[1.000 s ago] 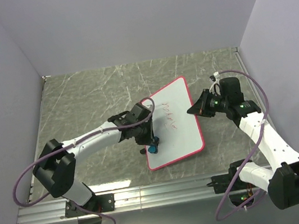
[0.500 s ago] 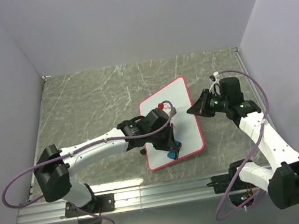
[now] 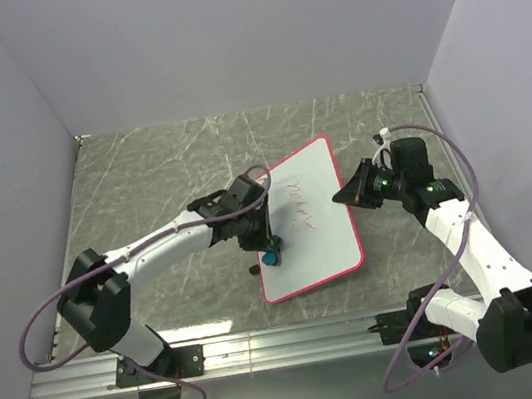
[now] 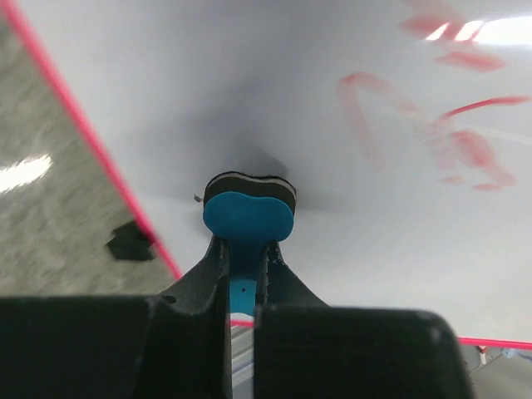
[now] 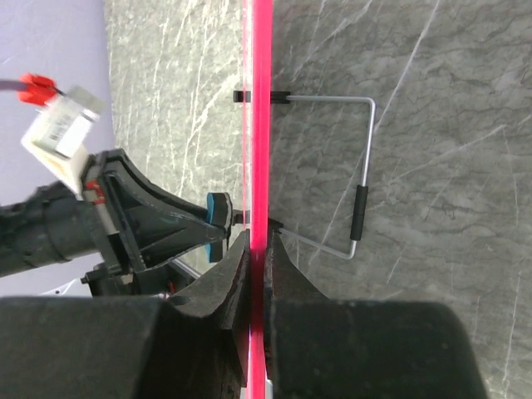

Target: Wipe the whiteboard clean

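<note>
Whiteboard (image 3: 322, 236) pinched by right jaws, whose wrist alone shows its wire stand (image 5: 357, 213); left jaws grip eraser (image 4: 248, 218).

Whiteboard (image 5: 259, 125) showing edge-on, pink rim running as vertical line up frame. Right gripper (image 5: 258, 249) clamping that rim, one dark finger (image 5: 229, 270) sitting on each side. Left of board, left gripper (image 5: 199, 223) gripping blue eraser (image 5: 219, 208), pad just off board face. Right of board, bent wire stand (image 5: 366, 166) with black sleeve sticking out over grey marble table (image 5: 432, 125).
</note>
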`<state>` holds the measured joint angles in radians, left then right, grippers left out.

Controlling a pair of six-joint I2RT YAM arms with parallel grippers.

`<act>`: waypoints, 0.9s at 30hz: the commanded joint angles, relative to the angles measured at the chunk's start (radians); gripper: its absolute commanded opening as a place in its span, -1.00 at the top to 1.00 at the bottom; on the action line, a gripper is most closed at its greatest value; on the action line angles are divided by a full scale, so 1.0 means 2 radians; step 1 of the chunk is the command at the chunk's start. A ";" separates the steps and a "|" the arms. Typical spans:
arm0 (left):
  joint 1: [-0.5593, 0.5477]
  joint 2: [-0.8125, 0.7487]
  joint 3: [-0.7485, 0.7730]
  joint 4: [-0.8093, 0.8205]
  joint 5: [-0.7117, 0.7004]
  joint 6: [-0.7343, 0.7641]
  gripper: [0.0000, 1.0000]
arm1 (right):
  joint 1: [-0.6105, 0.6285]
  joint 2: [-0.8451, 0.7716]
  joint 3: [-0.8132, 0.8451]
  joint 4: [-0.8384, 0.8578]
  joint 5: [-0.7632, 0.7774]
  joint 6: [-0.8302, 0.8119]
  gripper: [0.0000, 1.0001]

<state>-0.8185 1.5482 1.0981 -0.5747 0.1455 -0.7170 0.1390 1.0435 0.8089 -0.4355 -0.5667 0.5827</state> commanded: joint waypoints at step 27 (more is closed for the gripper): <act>0.008 0.083 0.052 0.026 0.028 -0.003 0.99 | 0.004 0.014 0.006 -0.015 0.003 -0.031 1.00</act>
<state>-0.8379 1.6772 1.2587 -0.4980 0.2417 -0.7448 0.1333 1.0557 0.8097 -0.4351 -0.5697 0.5793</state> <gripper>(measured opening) 0.091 0.079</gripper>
